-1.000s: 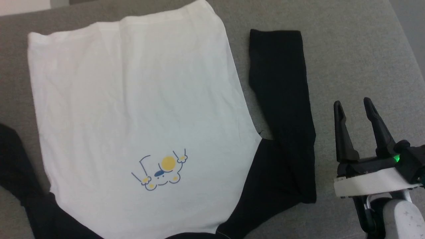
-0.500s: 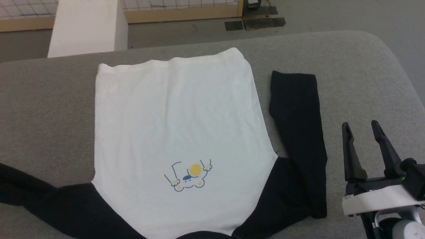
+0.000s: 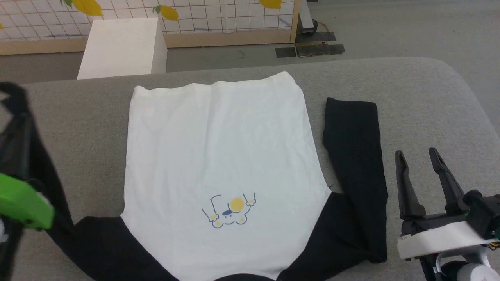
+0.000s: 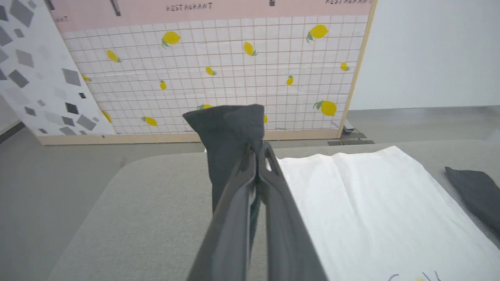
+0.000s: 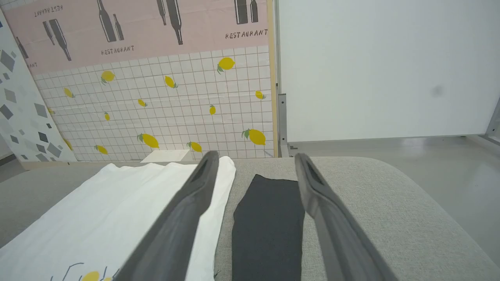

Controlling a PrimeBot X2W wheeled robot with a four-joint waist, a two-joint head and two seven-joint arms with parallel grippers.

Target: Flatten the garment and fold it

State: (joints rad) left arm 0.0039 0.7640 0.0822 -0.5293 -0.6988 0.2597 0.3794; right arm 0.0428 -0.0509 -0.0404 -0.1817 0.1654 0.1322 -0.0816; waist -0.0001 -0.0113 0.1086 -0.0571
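**A:** Why is your left claw (image 4: pixel 259 146) up off the worktop (image 3: pixel 429 97)?

**B:** It's pressed together on the left sleeve (image 4: pixel 228 128). I judge you've raised it to lay it straight or fold it in. Your right claw (image 3: pixel 415 153) waits spread, just beside the flat right sleeve (image 3: pixel 353 156).

**A:** And the garment (image 3: pixel 218 156)?

**B:** Flat on the worktop, print (image 3: pixel 229 212) up and near you, hem (image 3: pixel 215 84) far. Half a second ago that left sleeve was already in your claw, stretched out to the left. Your head camera has also tilted up.

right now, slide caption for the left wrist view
The left gripper, shut on the garment's black sleeve, above the grey surface.
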